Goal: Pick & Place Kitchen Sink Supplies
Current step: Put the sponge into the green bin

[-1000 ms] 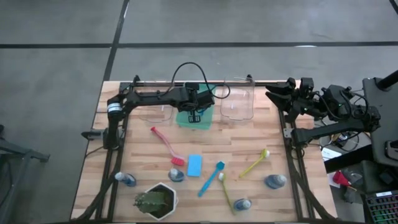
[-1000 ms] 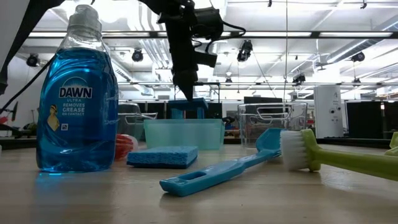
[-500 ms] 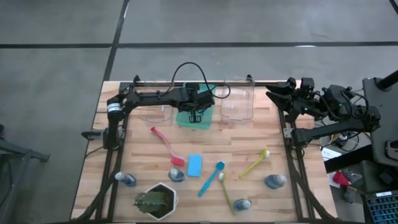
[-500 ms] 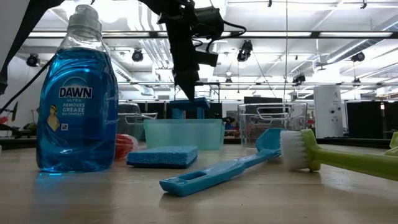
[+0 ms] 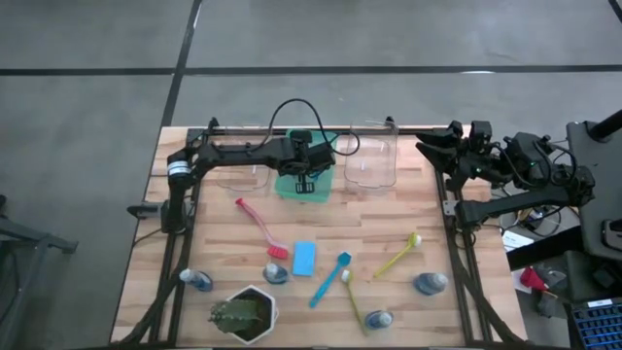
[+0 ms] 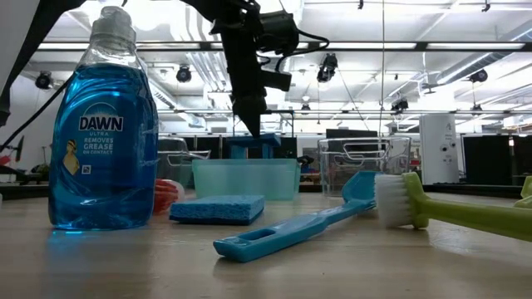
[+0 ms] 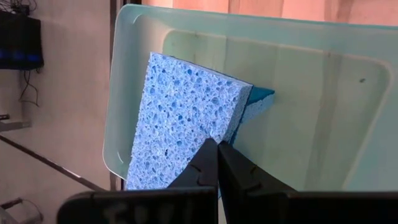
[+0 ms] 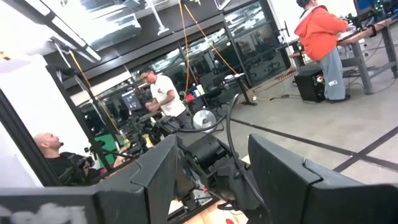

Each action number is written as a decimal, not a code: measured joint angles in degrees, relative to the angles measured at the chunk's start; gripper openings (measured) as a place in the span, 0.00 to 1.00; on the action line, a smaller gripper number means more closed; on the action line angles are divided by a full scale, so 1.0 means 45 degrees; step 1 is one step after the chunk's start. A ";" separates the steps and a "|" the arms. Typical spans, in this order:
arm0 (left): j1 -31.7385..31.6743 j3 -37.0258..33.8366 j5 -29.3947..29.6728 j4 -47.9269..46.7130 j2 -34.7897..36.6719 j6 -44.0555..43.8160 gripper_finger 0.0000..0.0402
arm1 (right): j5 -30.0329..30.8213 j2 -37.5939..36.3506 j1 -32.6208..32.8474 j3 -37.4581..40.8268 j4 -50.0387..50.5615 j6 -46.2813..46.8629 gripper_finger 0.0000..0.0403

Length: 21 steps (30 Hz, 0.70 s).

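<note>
The left gripper had its two dark fingers pinched right together, tips meeting at the edge of a porous blue rectangular sponge. Looked like the sponge's edge was nipped between them, though from the wrist view I couldn't be totally sure it was clamped rather than just touched. That sponge was roughly level, broad face up, above the rim of the pale green translucent plastic tray. From above, the left gripper sat over that tray at the far middle of the light wooden slatted table, between two clear plastic bins.

The right gripper had its fingers parted with nothing between them, parked off at the table's far right corner, pointing out at the room, where a few people showed.

Rest of the stuff was nearer the front: a second flat blue sponge, a red long-handled dish brush, a blue long-handled dish brush and two yellow-green brushes, one just beside the blue one. Small blue soap bottles with pale caps lay scattered along the front, and a green plant in a white hexagonal pot sat at the front left.
</note>
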State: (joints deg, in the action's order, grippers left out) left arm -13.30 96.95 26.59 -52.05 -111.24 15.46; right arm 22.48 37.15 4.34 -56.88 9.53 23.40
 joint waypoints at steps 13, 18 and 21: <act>0.0010 0.0000 0.0001 0.0000 0.0000 -0.0063 0.00 | -0.0015 0.0000 0.0005 0.0000 -0.0303 -0.0170 0.48; 0.0010 0.0000 0.0001 -0.0002 0.0000 -0.0066 0.00 | -0.0051 0.0000 0.0005 0.0000 -0.0303 -0.0195 0.48; 0.0010 -0.0005 -0.0025 -0.0005 0.0000 -0.0026 0.00 | -0.0053 0.0000 0.0005 0.0000 -0.0303 -0.0206 0.48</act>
State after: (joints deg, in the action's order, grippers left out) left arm -13.26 96.92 26.47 -52.07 -111.24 15.34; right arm 22.24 37.15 4.36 -56.88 8.16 22.47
